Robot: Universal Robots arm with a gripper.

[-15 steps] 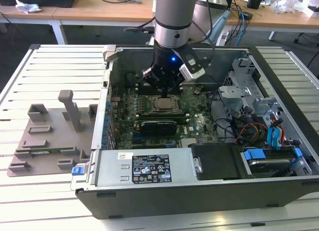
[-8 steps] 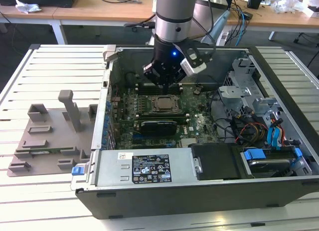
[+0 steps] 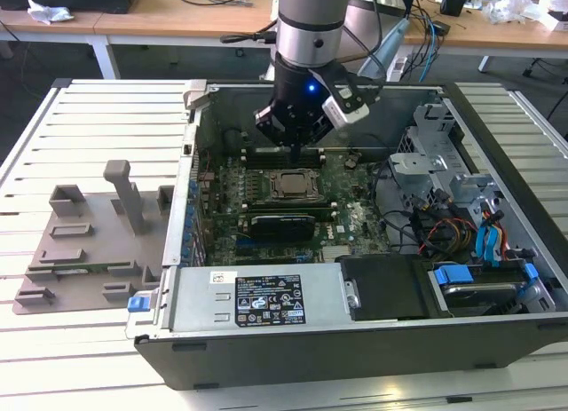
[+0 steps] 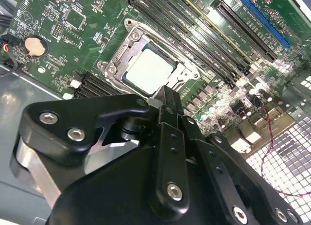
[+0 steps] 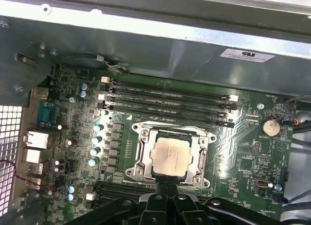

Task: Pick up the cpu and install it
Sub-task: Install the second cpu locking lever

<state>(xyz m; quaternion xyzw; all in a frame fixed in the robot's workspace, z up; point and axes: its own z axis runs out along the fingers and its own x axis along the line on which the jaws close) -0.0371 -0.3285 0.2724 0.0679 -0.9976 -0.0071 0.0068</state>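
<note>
1. First wrist view: the cpu (image 5: 170,156) lies flat inside the socket frame (image 5: 137,153) on the motherboard (image 5: 243,152), below the memory slots (image 5: 165,101). Placement looks done; whether the frame is latched I cannot tell.
2. Second wrist view: the gripper (image 4: 165,96) sits just above the chip's near edge, fingers pressed together with no gap and nothing between them, so clenched empty.
3. Exterior view: the arm (image 3: 311,38) reaches down into the open computer case (image 3: 497,331), wrist near vertical, tool tip hanging just over the socket area.
</note>
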